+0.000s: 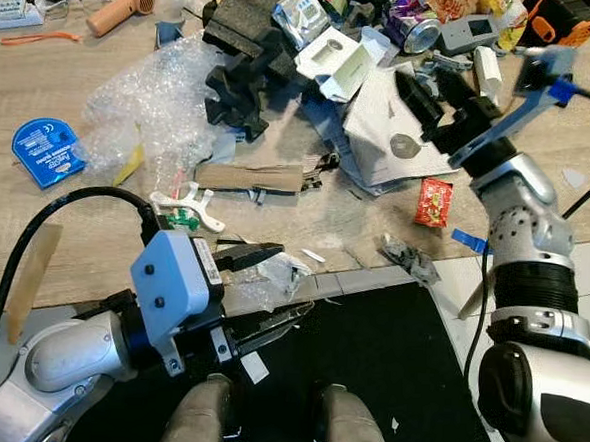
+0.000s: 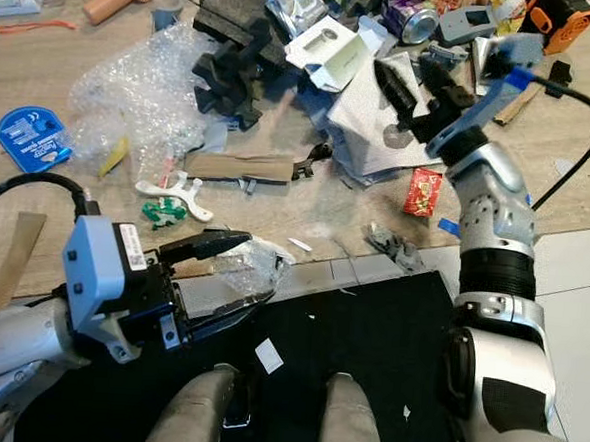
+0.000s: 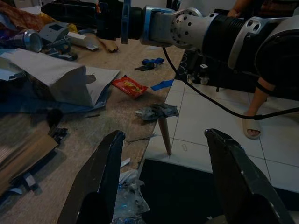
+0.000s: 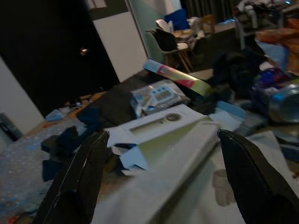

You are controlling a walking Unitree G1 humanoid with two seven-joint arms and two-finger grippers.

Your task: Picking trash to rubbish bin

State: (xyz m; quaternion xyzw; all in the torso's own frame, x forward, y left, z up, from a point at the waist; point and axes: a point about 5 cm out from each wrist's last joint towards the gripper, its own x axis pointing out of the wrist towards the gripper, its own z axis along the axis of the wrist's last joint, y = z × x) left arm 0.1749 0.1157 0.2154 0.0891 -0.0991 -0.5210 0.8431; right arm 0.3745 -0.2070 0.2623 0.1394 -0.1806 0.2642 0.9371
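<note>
left gripper (image 1: 271, 290): fingers apart above a crumpled clear wrapper (image 1: 276, 278) at the table edge (image 1: 372, 278)
right gripper (image 1: 431, 97): fingers spread above the white carton (image 1: 335, 63)
step: picking trash
next: likely moving the right arm toward the near side of the table, then finding the bin

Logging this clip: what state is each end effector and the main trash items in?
Left end effector: open, fingers above crumpled clear plastic.
Right end effector: open, above white carton.
White carton: opened, flaps out.
Can: lying on side.
Red wrapper: flat on table.
</note>
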